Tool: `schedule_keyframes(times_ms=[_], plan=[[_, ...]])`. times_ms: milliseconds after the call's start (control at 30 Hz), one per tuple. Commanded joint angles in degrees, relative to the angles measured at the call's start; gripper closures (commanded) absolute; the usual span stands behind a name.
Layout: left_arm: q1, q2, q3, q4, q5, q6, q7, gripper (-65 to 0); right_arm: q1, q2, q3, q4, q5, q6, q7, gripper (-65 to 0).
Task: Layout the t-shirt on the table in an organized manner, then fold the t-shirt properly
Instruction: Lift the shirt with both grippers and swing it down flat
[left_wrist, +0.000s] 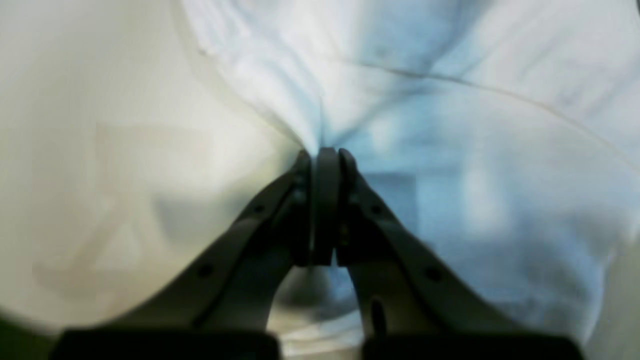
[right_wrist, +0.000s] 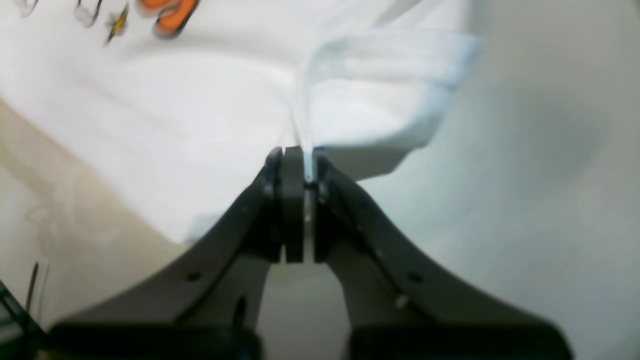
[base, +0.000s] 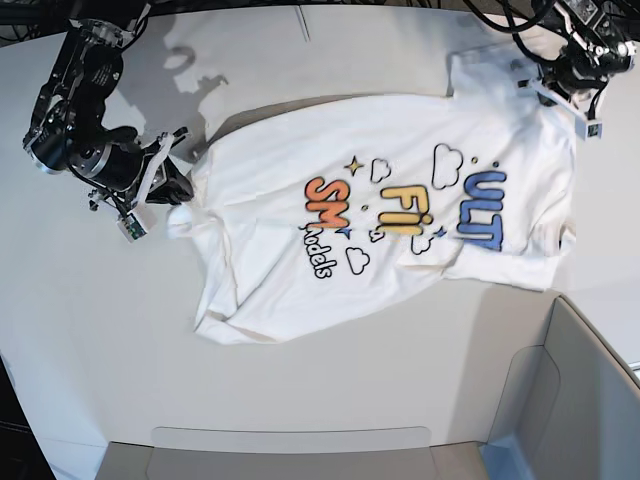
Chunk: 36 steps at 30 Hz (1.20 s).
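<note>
White cotton t-shirt (base: 400, 230), soft and limp, lies print-up on table (base: 300, 390) w/ left gripper (left_wrist: 325, 152) and right gripper (right_wrist: 295, 150) both pinching opposite fabric edges, best hold for spreading.

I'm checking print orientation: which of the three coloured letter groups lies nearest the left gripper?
The blue letters, at the end of the t-shirt by the left gripper; the orange and yellow groups lie farther off.

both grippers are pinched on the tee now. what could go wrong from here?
1. The right gripper holds only a thin fold near the t-shirt edge; a hard pull might slip it free.
2. The left gripper bunches cloth at its pinch, so stretching may set creases.
3. The lower edge is folded under and could stay tucked on the table.
</note>
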Motion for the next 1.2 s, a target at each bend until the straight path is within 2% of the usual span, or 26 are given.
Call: schedule_keyframes(times_ms=[0, 100, 200, 333, 433, 500, 567, 633, 733, 833, 1033, 1167], plan=[[-0.06, -0.71, -1.89, 1.69, 1.75, 0.25, -0.58, 0.0, 0.12, -0.32, 0.01, 1.94, 0.96, 0.15, 0.8, 0.0], [0.03, -0.71, -6.29, 3.71, 4.65, 0.25, -1.11, 0.0, -1.02, -0.41, 0.1, 3.96, 0.96, 0.15, 0.8, 0.0], [-0.06, -0.71, -7.26, 4.86, 6.67, 0.25, -1.11, 0.0, -2.43, -0.41, 0.1, 5.28, 0.96, 0.15, 1.68, 0.0], [-0.24, -0.79, -7.52, 5.74, 7.2, 0.25, -0.67, 0.0, -5.68, -0.67, 0.01, 6.6, 1.05, -0.03, 8.36, 0.0], [-0.33, -0.79, -7.96, 10.22, 7.2, 0.25, -0.75, 0.0, -7.79, -2.08, 0.01, 7.74, 1.22, 0.06, 12.14, 0.0], [-0.33, -0.71, -10.33, 11.8, 7.2, 0.25, -1.11, 0.0, -9.46, -2.08, 0.01, 7.39, 0.52, 0.06, 16.98, 0.0], [-2.7, -0.79, -10.77, 11.19, 7.2, 0.25, -1.19, 0.0, -10.25, -2.43, -0.34, 7.22, -1.24, 0.06, 21.37, 0.0], [-5.51, -0.88, -10.77, 11.1, 7.2, 0.25, -0.58, 0.0, -9.73, -2.43, -0.52, 7.13, -3.08, 0.06, 23.31, 0.0], [-8.85, -1.32, -8.14, 11.1, 7.2, 0.25, 1.71, 0.0, -5.42, -2.43, -0.43, 6.95, -6.42, 0.06, 21.02, 0.0], [-13.16, -4.05, -2.16, 10.83, 7.2, 0.25, 3.9, 0.0, 0.56, -2.52, -0.43, 5.63, -9.59, -0.03, 17.24, 0.0], [-22.74, -5.54, 6.63, 10.83, 7.2, 0.25, 4.04, 0.0, 13.22, -2.61, -0.52, 0.8, -15.13, -0.03, 10.3, 0.0], [-29.69, -5.98, 11.29, 9.52, 7.2, 0.25, 4.04, 0.0, 21.22, -2.43, -0.61, -4.56, -17.94, -0.03, 9.51, 0.0]])
